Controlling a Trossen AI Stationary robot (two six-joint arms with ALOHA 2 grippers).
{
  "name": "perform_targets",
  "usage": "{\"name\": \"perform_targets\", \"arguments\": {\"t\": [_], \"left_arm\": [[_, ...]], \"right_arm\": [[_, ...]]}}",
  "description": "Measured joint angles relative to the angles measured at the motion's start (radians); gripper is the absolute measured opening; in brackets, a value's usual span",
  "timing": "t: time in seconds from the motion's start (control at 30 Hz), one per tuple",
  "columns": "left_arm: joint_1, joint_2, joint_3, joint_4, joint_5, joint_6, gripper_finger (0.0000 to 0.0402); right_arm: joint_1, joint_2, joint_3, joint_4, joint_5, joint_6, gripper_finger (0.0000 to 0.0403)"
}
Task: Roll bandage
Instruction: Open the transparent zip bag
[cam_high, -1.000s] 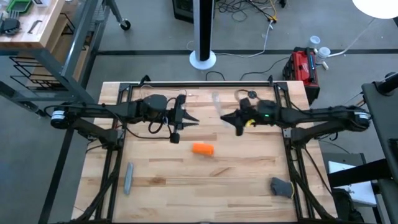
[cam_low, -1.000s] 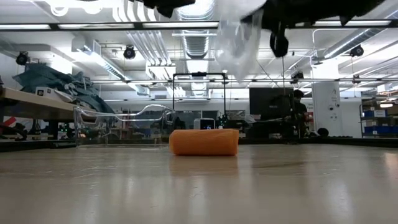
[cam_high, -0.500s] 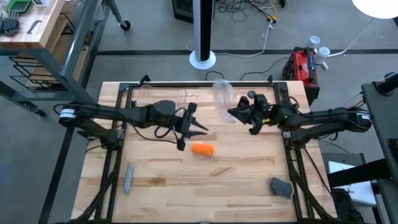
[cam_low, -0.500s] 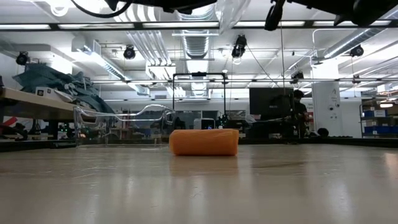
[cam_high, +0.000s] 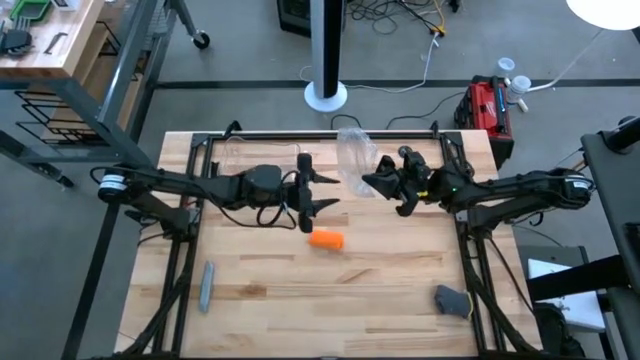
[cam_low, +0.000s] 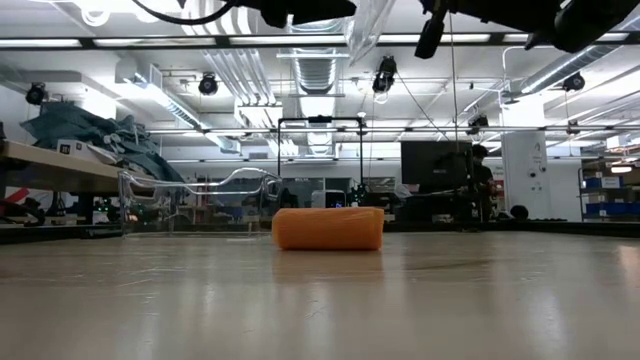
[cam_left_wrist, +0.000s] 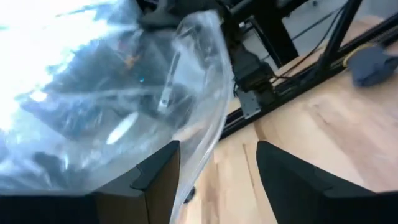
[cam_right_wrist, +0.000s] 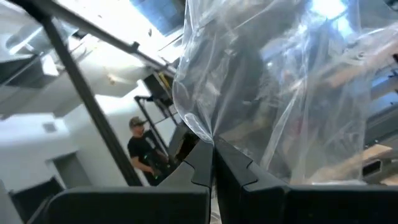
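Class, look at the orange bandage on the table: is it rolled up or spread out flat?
Rolled up. The bandage lies on the table as a short, stubby orange cylinder on its side, with no loose strip trailing; neither hand touches it.

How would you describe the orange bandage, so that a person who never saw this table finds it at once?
Look at the wooden table from above, near its middle, just below the left gripper. The bandage lies there as a short stubby roll. It is the only bright orange thing; the bar and the lump are grey.

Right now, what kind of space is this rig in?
Likely a robotics lab or workshop: exposed ceiling ducts, a workbench beside the wooden table, and loose cables across the concrete floor.
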Motion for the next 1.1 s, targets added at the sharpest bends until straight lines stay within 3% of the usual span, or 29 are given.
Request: {"name": "perform_targets", "arguments": {"t": [0.2,0.37,0.83,1.1], "left_arm": [[-0.025,0.030,0.000,0.034,-0.096,0.122,0.0184],[-0.031,0.044,0.000,0.052,-0.180,0.158,0.0166],[-0.037,0.045,0.000,0.020,-0.177,0.208,0.0170],[-0.037,0.048,0.000,0.050,-0.249,0.192,0.0170]], "right_arm": [[0.000,0.071,0.000,0.083,0.093,0.107,0.0000],[0.000,0.125,0.001,0.154,0.107,0.201,0.0000],[0.000,0.223,0.001,0.301,0.199,0.283,0.0000],[0.000,0.235,0.025,0.299,0.201,0.291,0.0000]]}}
